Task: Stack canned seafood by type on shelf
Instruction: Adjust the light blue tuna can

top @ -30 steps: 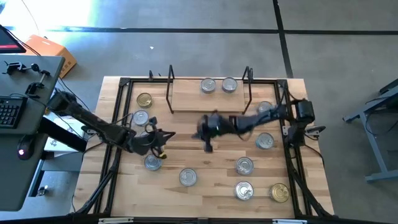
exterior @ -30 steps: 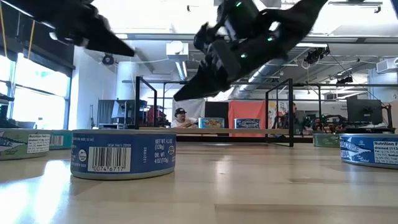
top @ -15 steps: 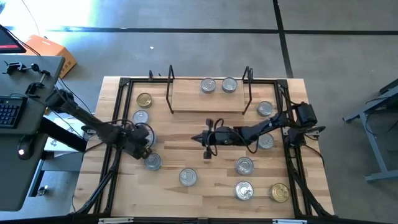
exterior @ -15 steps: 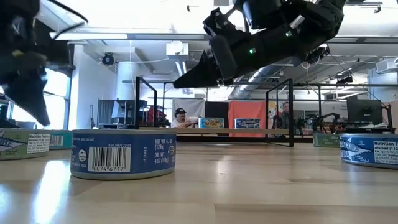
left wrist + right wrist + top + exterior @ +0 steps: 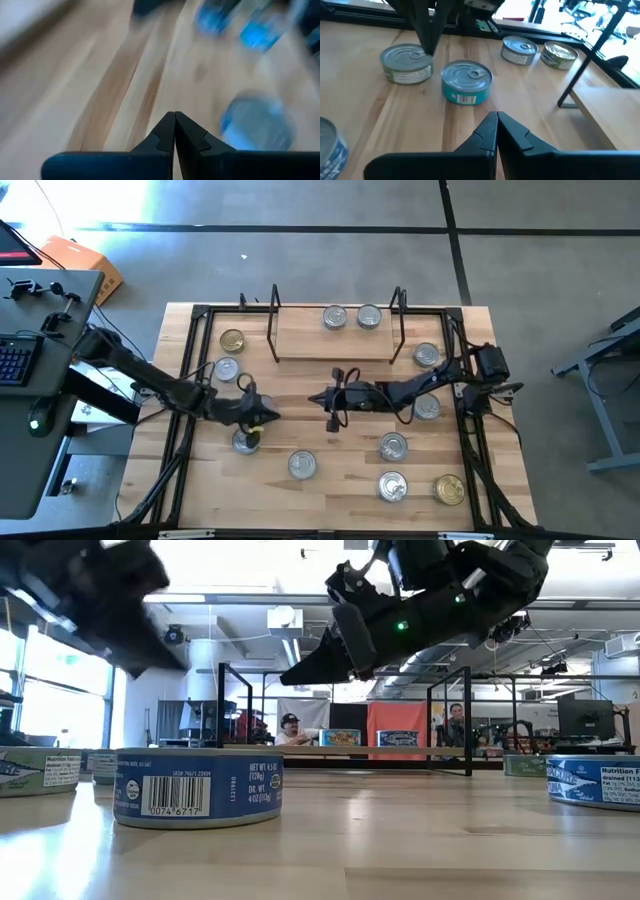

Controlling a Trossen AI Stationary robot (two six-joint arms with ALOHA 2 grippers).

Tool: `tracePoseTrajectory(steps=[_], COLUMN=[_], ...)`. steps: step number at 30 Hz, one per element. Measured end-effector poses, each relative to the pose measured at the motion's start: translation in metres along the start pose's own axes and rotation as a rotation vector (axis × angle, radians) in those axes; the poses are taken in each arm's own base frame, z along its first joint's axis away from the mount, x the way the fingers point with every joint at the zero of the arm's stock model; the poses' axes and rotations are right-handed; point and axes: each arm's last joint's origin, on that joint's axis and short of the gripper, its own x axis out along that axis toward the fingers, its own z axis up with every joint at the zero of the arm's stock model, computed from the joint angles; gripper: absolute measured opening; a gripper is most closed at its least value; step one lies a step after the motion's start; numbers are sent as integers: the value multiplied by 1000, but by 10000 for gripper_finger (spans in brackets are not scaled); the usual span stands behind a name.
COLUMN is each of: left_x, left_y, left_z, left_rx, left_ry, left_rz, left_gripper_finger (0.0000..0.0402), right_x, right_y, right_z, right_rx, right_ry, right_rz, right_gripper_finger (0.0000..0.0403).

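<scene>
Both grippers were pinched together, empty. Left gripper (image 5: 262, 414) hovered, probably just above a tin (image 5: 245, 441); closed fingers could knock it aside.

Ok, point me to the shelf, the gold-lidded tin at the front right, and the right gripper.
shelf (image 5: 335, 340), high view, bare wood of the plank.
gold-lidded tin (image 5: 450, 489), high view, middle of its lid.
right gripper (image 5: 312, 401), high view, tip of its shut fingers.
</scene>
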Motion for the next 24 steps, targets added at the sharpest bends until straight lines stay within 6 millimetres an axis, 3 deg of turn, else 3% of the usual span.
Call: tracePoseTrajectory(steps=[4,9,11,15,20,24], left_x=[-10,-16,-11,5,19,19], left_y=[16,28,29,21,10,13], left_z=[-26,-41,-44,-35,0,6], left_rx=[-157,-316,-348,-372,-215,-192], left_ry=[260,312,275,135,-200,-155], left_rz=[225,425,405,204,6,12], left_gripper_finger=[3,3,3,3,3,3], right_x=[2,4,4,4,4,4], right_y=[-8,-15,-15,-15,-15,-13], right_z=[-3,-6,-7,-7,-7,-10], right_rx=[53,89,89,88,114,107], right_ry=[20,47,49,51,53,80], right_rz=[-18,-37,-36,-35,-37,27], right_gripper_finger=[0,0,0,0,0,0])
